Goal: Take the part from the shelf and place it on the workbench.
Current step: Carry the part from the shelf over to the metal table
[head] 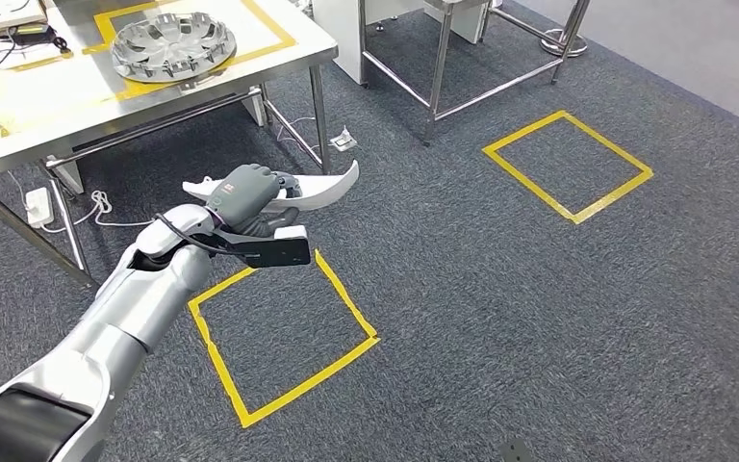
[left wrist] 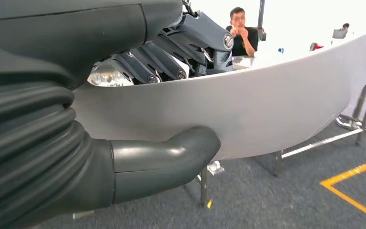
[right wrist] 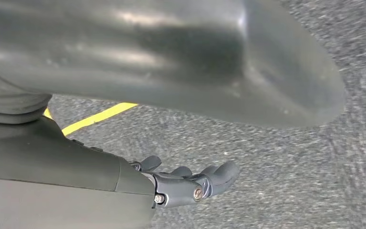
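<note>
Head view, near to far.

L arm (head: 125, 318) enters from 7 o'clock, silver, reaching up toward centre-left. L hand (head: 243, 192) grips the part (head: 322, 188): a white curved, crescent-like panel, held up in the air over the carpet, not touching anything else. In the left wrist view the thumb (left wrist: 171, 155) presses one face of the panel (left wrist: 267, 109) and the dark fingers (left wrist: 171, 62) wrap over its other edge; hand closed round it, firm hold.

R hand (right wrist: 190, 183) seen in the right wrist view, hanging over grey carpet near a yellow tape line (right wrist: 97, 117). Fingers open, nearly straight, nothing in them as far as the view shows.

Floor: grey carpet (head: 500, 318). Yellow tape square (head: 284, 337) just below the L hand, at 6 o'clock from it. Second tape square (head: 568, 164) at about 2 o'clock from the hand, well apart.

Workbench (head: 58, 106), metal top on steel legs, at 10–11 o'clock from the hand, near it. Yellow tape outline on the top; a silver wheel cover (head: 173, 43) lies inside it. Cables and a power strip (head: 38, 204) on the floor under the bench. Steel frame legs (head: 438, 67) at 12–1 o'clock, further back.

Far: left wrist view shows a person (left wrist: 240, 31) seated beyond the panel's edge.
</note>
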Controlling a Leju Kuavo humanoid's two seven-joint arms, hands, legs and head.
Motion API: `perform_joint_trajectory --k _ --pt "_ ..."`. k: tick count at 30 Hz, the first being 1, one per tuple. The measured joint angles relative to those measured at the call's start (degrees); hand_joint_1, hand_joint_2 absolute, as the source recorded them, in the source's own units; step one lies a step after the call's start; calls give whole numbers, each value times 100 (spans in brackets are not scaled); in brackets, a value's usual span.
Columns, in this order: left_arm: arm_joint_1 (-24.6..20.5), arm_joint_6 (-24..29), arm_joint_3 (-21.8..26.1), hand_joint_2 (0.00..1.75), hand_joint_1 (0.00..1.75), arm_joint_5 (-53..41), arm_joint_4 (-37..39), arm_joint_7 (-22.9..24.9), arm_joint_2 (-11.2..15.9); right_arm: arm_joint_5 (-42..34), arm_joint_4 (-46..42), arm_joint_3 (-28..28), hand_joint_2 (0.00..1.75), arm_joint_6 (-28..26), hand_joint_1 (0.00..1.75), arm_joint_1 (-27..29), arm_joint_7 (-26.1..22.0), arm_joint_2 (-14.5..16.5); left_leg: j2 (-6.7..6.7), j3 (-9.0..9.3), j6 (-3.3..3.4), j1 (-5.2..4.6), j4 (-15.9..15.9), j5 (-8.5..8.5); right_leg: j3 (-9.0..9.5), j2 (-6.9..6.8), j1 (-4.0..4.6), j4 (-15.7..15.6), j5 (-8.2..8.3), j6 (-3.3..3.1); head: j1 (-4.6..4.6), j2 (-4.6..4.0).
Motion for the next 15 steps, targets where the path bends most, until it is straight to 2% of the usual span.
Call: perform_joint_trajectory --k 2,4,5,6,8,9,10,11,12,14,15 --pt "18 54 2 175 171 -20 -6 37 33 -14 0 0 0 36 0 -7 -40 -1 -15 5 -59 -14 1 -20 41 2 19 -105 19 -60 -2 0" --pt "35 103 7 175 171 -33 -27 53 71 -25 0 -1 0 60 0 -6 -54 4 -18 -7 -120 -13 18 -58 68 -18 -7 -137 30 -126 -5 0" --pt "39 130 12 175 171 -39 -39 64 91 -29 -1 -2 0 64 0 -5 -55 6 -10 -53 -153 -10 121 -132 90 -38 -21 -159 32 -160 -15 0" --pt "43 153 17 175 171 -47 -48 76 110 -32 -1 -2 0 64 0 -5 -56 8 4 -154 -187 -1 337 -255 114 -65 -35 -177 29 -189 -24 0" --pt "75 179 22 175 171 -68 -52 92 140 -36 -2 -2 0 61 0 -4 -57 8 32 -494 -247 36 1036 -554 149 -126 -36 -179 1 -227 -39 0" --pt "101 180 23 175 171 -76 -50 97 150 -36 -2 -2 0 58 0 -4 -55 8 42 -656 -268 55 1344 -638 164 -159 -37 -177 -15 -235 -38 0" --pt "127 180 23 175 171 -81 -48 101 160 -34 -1 -2 0 57 0 -4 -53 8 56 -745 -283 71 1490 -630 181 -194 -39 -175 -33 -235 -38 0" --pt "143 180 25 175 171 -84 -46 108 166 -32 -1 -2 0 56 0 -4 -51 9 79 -729 -290 84 1423 -521 203 -230 -42 -174 -52 -228 -39 0" --pt "149 179 28 175 171 -86 -48 116 170 -29 0 -2 0 56 0 -3 -49 11 127 -601 -290 93 1147 -335 233 -267 -46 -172 -75 -213 -39 0" --pt "139 179 41 175 171 -88 -60 128 172 -25 -1 -2 0 53 0 -3 -46 13 358 -221 -270 65 393 -31 303 -348 -32 -166 -132 -156 -45 0" --pt "130 178 48 175 171 -89 -69 131 167 -22 -2 -2 0 50 0 -3 -43 11 444 -87 -236 48 138 32 330 -390 -16 -167 -157 -122 -46 0"
